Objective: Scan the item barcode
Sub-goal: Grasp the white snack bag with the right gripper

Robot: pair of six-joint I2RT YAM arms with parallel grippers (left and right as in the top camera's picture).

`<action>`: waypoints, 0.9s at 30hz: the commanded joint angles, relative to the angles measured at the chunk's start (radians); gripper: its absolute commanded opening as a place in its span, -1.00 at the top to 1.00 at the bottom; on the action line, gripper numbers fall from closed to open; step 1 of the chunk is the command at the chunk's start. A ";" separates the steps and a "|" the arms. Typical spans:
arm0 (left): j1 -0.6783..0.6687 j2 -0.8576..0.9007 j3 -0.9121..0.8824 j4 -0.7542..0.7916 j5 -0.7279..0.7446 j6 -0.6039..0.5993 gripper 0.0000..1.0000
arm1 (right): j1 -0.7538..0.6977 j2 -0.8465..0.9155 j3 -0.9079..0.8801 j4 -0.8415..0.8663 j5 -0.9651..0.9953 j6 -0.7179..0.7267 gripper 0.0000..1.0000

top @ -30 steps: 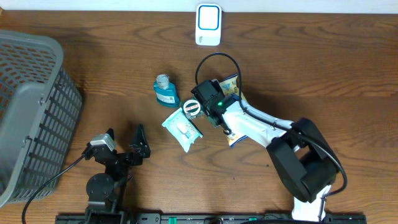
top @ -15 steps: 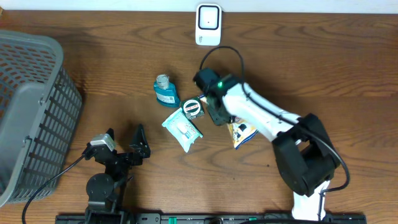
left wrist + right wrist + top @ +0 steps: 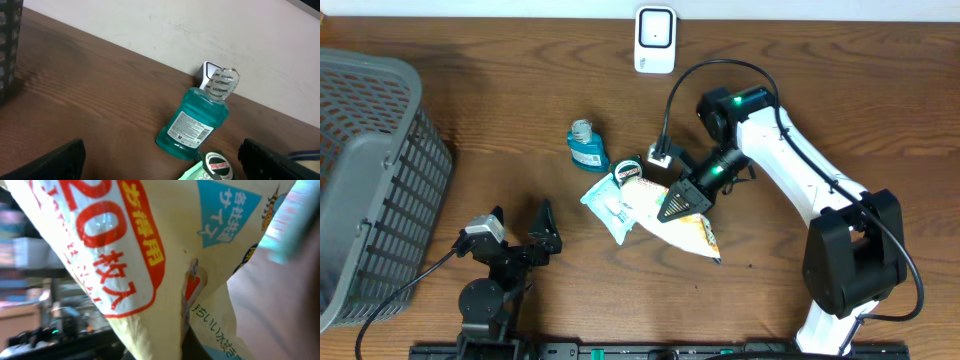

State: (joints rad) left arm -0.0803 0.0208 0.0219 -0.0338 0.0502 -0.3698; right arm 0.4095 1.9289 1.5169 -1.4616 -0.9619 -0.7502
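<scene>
Stretching to a white wall (image 3: 150, 25) at its far edge, the wood-grain tabletop (image 3: 880, 100) has right fingers (image 3: 678, 203) clamping the yellow packet (image 3: 695, 235) near its middle, while left fingers (image 3: 546, 222) gape empty by the front edge.

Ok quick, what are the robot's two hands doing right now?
Left gripper: open, holding nothing.
Right gripper: closed on the yellow packet.

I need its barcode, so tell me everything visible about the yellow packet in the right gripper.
The yellow packet is a glossy, flexible pouch: cream, red print with a large 20, Japanese characters, a blue panel. The right gripper is shut on it, holding it tilted, apparently lifted, partly over the wipes pack. No barcode shows.
</scene>
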 commanded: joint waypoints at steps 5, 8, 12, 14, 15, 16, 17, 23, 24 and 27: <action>0.003 -0.003 -0.018 -0.034 -0.013 0.001 -0.95 | 0.000 -0.021 -0.021 -0.228 -0.317 -0.492 0.98; 0.003 -0.003 -0.018 -0.034 -0.013 0.001 -0.95 | 0.021 -0.021 -0.032 -0.240 -0.304 -0.682 0.97; 0.003 -0.003 -0.018 -0.034 -0.013 0.002 -0.95 | 0.057 -0.020 -0.040 -0.240 -0.367 -0.786 0.98; 0.003 -0.003 -0.018 -0.034 -0.013 0.002 -0.95 | 0.072 -0.020 -0.040 -0.240 -0.404 -0.792 0.98; 0.003 -0.003 -0.018 -0.034 -0.013 0.002 -0.95 | 0.079 -0.020 -0.040 -0.241 -0.417 -0.791 0.98; 0.003 -0.003 -0.018 -0.034 -0.013 0.002 -0.95 | 0.085 -0.020 -0.040 -0.241 -0.428 -0.787 0.97; 0.003 -0.003 -0.018 -0.034 -0.013 0.001 -0.95 | 0.090 -0.020 -0.040 -0.241 -0.441 -0.775 0.98; 0.003 -0.003 -0.018 -0.034 -0.013 0.002 -0.95 | 0.091 -0.020 -0.040 -0.241 -0.510 -0.556 0.97; 0.003 -0.003 -0.018 -0.034 -0.013 0.001 -0.95 | 0.089 -0.020 -0.040 -0.241 -0.520 -0.499 0.98; 0.003 -0.003 -0.018 -0.034 -0.013 0.002 -0.95 | 0.085 -0.020 -0.040 -0.241 -0.560 -0.340 0.98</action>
State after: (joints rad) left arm -0.0803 0.0208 0.0219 -0.0338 0.0502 -0.3698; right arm 0.4999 1.9274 1.4815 -1.7012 -1.4044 -1.3029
